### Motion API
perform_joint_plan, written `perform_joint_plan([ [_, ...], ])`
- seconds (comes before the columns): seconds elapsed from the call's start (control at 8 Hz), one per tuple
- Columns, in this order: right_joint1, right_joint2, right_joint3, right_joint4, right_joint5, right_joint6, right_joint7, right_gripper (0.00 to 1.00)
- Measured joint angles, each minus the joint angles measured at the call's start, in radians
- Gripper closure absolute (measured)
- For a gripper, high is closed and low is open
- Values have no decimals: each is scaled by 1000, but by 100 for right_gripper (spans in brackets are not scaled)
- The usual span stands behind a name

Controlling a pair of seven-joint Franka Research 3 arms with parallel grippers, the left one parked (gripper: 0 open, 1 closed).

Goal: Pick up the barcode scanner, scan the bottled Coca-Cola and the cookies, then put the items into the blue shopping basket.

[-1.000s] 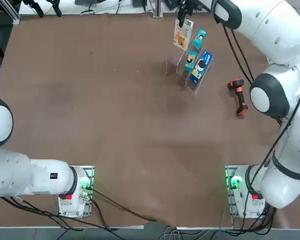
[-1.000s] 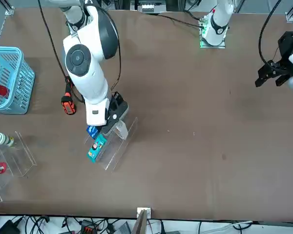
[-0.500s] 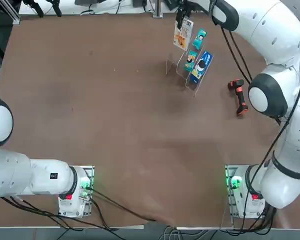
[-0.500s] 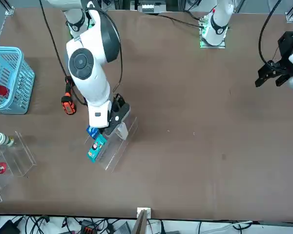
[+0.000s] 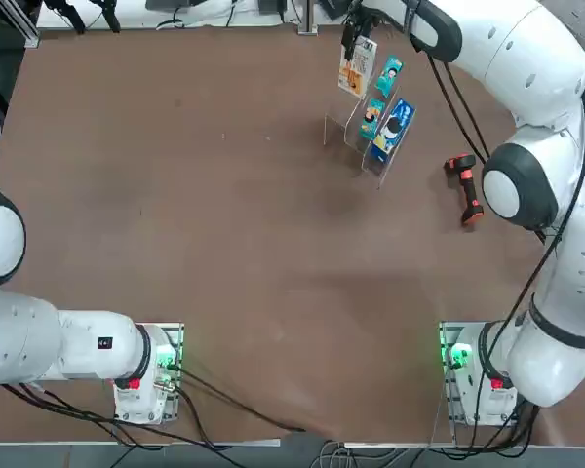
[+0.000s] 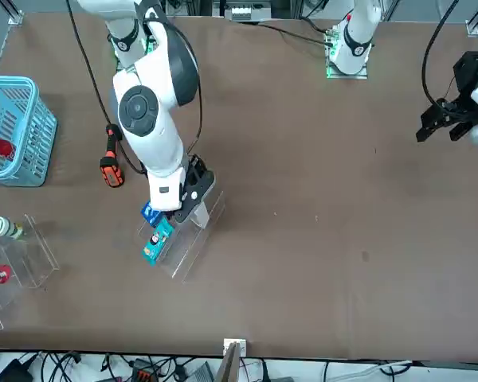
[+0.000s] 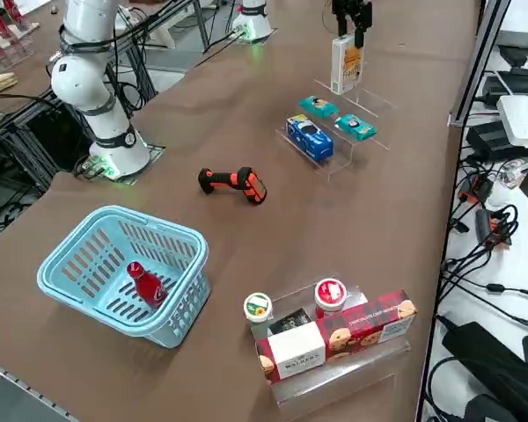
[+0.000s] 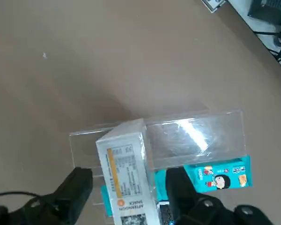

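The cookies, an upright white box with orange pictures, stand on the top step of a clear stand. My right gripper is open and straddles the box, with a small gap showing at each finger. From above, the gripper hangs over the box. The black and orange barcode scanner lies on the table beside the stand, also visible from the side. The red Coca-Cola bottle lies inside the blue shopping basket.
Teal packets and a blue packet sit on the stand's lower steps. A second clear rack near the basket holds two capped bottles and red and white biscuit boxes. Cables run along the table's far edge.
My right arm has shifted a little and brought the gripper down around the cookies box. The fingers have narrowed slightly. The scanner, basket and bottle have not moved.
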Motion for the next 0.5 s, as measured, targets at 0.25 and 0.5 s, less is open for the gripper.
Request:
perform_joint_plan([
  [0.25, -3, 6, 0, 0, 0, 0, -1, 37],
  [0.5, -2, 7, 0, 1, 0, 0, -1, 58],
])
